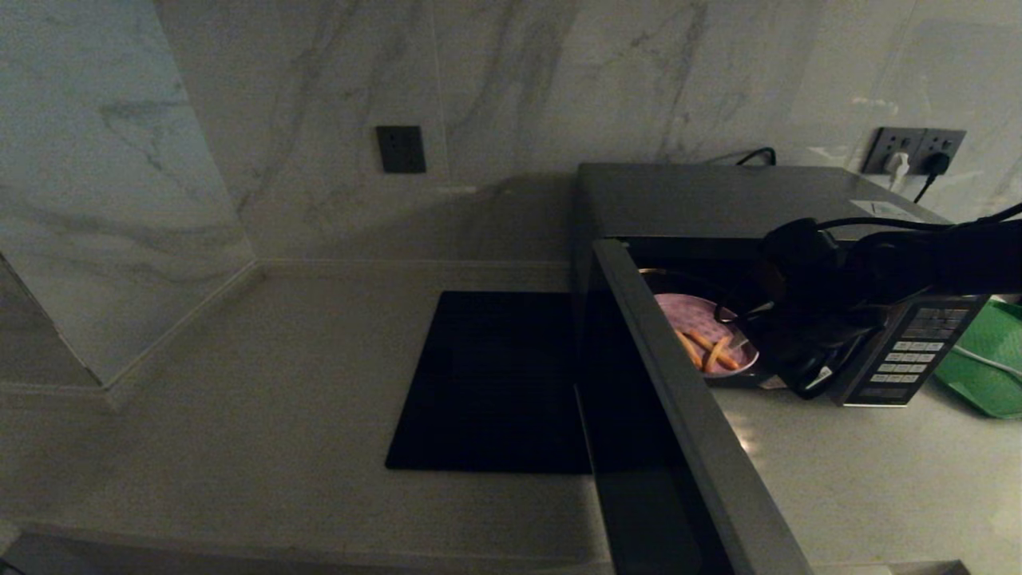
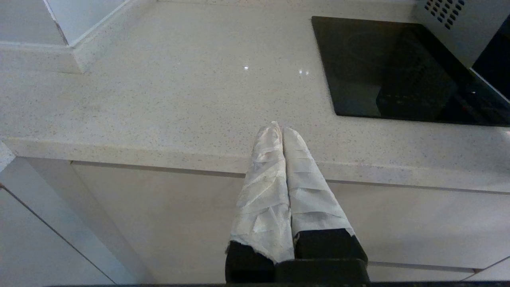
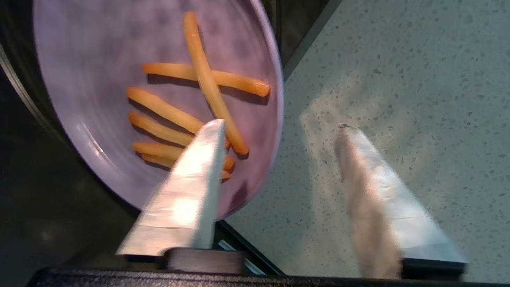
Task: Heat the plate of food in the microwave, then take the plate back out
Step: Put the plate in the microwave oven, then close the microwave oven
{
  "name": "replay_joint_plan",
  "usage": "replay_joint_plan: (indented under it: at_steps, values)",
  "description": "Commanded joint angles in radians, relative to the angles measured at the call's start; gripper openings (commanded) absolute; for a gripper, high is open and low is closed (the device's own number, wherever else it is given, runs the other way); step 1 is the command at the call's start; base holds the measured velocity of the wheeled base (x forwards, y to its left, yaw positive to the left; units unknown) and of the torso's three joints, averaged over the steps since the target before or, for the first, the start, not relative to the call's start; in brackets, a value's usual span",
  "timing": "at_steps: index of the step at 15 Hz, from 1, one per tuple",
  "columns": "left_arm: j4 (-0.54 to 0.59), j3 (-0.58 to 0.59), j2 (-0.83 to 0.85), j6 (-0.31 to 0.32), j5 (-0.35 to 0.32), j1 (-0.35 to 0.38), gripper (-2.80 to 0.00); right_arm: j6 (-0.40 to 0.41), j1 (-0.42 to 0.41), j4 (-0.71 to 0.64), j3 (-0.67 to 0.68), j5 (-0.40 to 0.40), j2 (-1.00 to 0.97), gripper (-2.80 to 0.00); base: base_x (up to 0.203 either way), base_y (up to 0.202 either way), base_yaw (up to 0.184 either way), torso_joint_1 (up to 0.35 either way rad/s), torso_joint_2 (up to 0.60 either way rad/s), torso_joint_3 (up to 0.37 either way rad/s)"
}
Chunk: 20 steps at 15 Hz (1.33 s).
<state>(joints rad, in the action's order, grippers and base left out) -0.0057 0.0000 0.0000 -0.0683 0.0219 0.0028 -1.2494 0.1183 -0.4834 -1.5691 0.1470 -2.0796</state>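
- The plate of food (image 1: 701, 331) is a small, round, shallow dish in pale lilac-pink, with a few thin orange-yellow sticks lying crossed on its near half.
- It sits inside the open microwave (image 1: 718, 200), close to the front edge of the cavity.
- The microwave is a big grey box at the right of the stone counter (image 1: 239, 415); its dark glass door (image 1: 679, 415) swings out toward the near side, and the button panel (image 1: 910, 355) is on its right.
- The right gripper (image 3: 279, 131) is at the cavity mouth, released: its taped fingers (image 3: 191, 175) stand spread, one over the plate's rim, the other over bare counter.
- The left gripper (image 2: 282, 129) is parked at the near counter edge, fingers pressed together on nothing.
- A flat black slab (image 1: 495, 383) lies left of the microwave, a green tray (image 1: 990, 359) to its right.
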Motion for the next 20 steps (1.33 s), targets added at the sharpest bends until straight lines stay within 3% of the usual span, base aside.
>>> replay_joint_plan:
  at_steps: [1,5,6,13,17,20]
  values:
    - [0.0,0.0,0.001,-0.001,0.001,-0.001,-2.8,-0.007,-0.005,-0.004,0.0,0.0,0.021,0.0,0.0,0.0,0.0,0.0,0.0,0.0]
    - [0.0,0.0,0.0,-0.001,0.001,-0.001,-2.8,-0.01,-0.011,-0.01,0.022,-0.002,0.079,0.0,0.0,0.0,0.0,0.0,0.0,0.0]
    - [-0.001,0.0,0.0,-0.001,0.001,-0.001,-2.8,-0.01,-0.01,-0.011,0.038,-0.002,0.093,-2.8,0.0,0.0,0.0,0.0,0.0,0.0]
    - [0.0,0.0,0.0,-0.001,0.0,0.0,-2.8,0.003,-0.009,-0.01,0.227,0.017,0.255,-2.8,0.0,0.0,0.0,0.0,0.0,0.0]
    - [-0.002,0.0,0.0,-0.001,0.001,0.0,-2.8,0.124,-0.01,-0.03,0.396,0.094,0.489,-2.8,0.0,0.0,0.0,0.0,0.0,0.0]
    - [0.0,0.0,0.0,-0.001,0.0,0.0,-2.8,0.219,-0.009,-0.169,0.422,0.142,0.706,-2.8,0.0,0.0,0.0,0.0,0.0,0.0]
